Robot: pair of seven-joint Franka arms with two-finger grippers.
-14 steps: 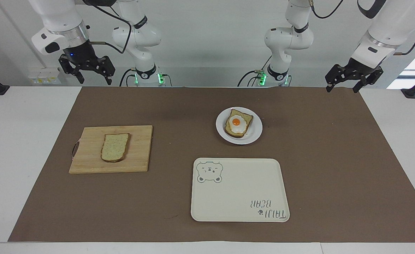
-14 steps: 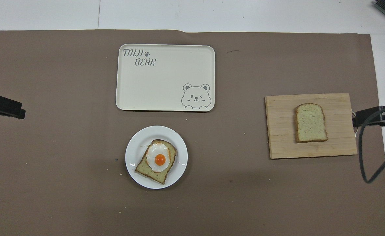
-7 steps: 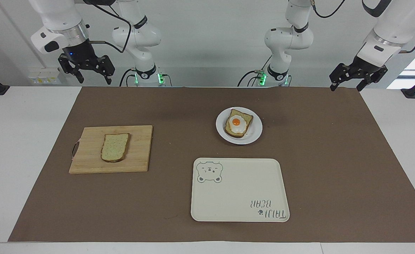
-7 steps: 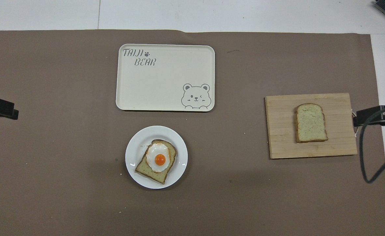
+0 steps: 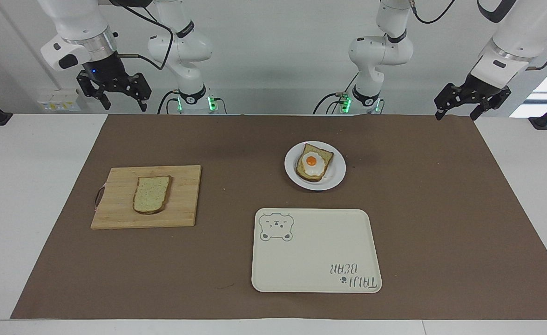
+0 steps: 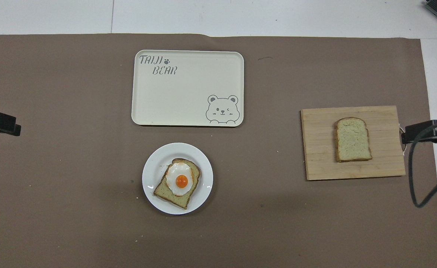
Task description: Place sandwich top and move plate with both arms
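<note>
The sandwich top [image 5: 151, 194] is laid flat on a wooden cutting board [image 5: 185, 204] toward the right arm's end of the bench [image 5: 3, 186], well below and apart from the right gripper [image 5: 113, 91], which is held high over the bench edge near its own base with its fingers spread wide and nothing between them. That slice is judged to be set there so that it can be reached by the right arm alone. The plate [image 5: 336, 179] is placed near the middle of the brown mat [image 5: 441, 209], and a toast slice with a fried egg [image 5: 314, 163] is carried on it, uncovered, so that the sandwich top can be set down on it. The left gripper [image 5: 471, 100] is raised over the middle of the mat's edge at its own end, well apart from the plate, with fingers likewise spread wide and empty. The cream tray [image 5: 315, 260] is left bare just beside the plate, probably as the plate's destination. No step of the task appears to be done yet.
</note>
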